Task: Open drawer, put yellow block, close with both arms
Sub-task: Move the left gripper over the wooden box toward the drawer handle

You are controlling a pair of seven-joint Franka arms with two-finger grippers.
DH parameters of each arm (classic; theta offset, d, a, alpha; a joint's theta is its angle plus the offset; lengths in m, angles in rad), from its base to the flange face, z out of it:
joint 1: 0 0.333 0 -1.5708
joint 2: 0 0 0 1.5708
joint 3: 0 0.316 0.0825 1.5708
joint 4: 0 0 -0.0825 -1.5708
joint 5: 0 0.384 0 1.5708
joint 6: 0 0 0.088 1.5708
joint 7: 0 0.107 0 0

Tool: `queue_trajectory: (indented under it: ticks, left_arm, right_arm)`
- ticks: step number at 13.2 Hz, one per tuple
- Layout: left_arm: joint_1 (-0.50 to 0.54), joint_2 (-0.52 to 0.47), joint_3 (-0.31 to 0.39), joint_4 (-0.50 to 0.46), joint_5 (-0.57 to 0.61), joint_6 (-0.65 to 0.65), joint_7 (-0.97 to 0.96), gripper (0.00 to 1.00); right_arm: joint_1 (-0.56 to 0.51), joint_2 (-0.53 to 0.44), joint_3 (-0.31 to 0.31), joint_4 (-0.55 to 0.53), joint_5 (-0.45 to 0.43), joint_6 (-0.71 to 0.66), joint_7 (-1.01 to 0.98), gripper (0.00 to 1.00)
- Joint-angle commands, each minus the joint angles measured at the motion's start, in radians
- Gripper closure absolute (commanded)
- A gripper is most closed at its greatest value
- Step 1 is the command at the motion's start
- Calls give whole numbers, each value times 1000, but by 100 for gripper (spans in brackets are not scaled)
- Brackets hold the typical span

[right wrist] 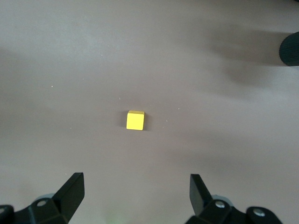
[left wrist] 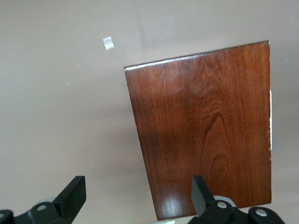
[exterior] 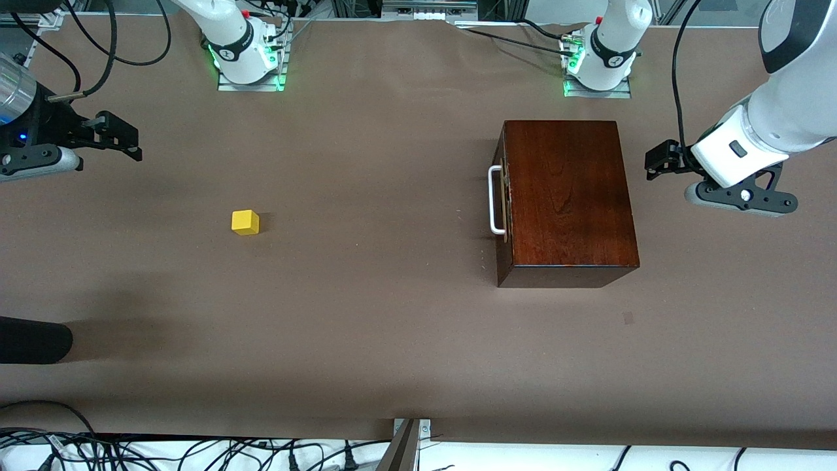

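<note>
Left gripper (exterior: 656, 161): we see its 2 black fingers spread apart, empty, in the air off the box's end nearest the left arm.
Right gripper (exterior: 124, 137): fingers apart, empty, over bare table at the right arm's end.
Block (exterior: 245, 222): small matte yellow cube, alone, well apart from the box.
Box (exterior: 565, 196): glossy mahogany, grain showing.
Drawer (exterior: 502, 196): shut, white loop handle (exterior: 495, 199) facing the block.
Table (exterior: 379, 314): smooth brown covering.

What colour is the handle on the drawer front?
White: the handle is a loop on the drawer's dark reddish-brown front. It shows best in the front view.
</note>
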Motion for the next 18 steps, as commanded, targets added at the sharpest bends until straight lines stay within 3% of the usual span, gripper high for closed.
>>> queue_trajectory:
  ticks: [1, 4, 18]
  left_arm:
    - [-3, 5, 2, 18, 0, -33, 6, 0]
    - [-1, 2, -30, 18, 0, -38, -6, 0]
    - [-3, -1, -53, 18, -14, -55, -38, 0]
  right_arm:
    - [-4, 10, 0, 25, -8, -20, -2, 0]
    - [-4, 10, 0, 25, -6, -20, -2, 0]
    - [-4, 10, 0, 25, -8, -20, -2, 0]
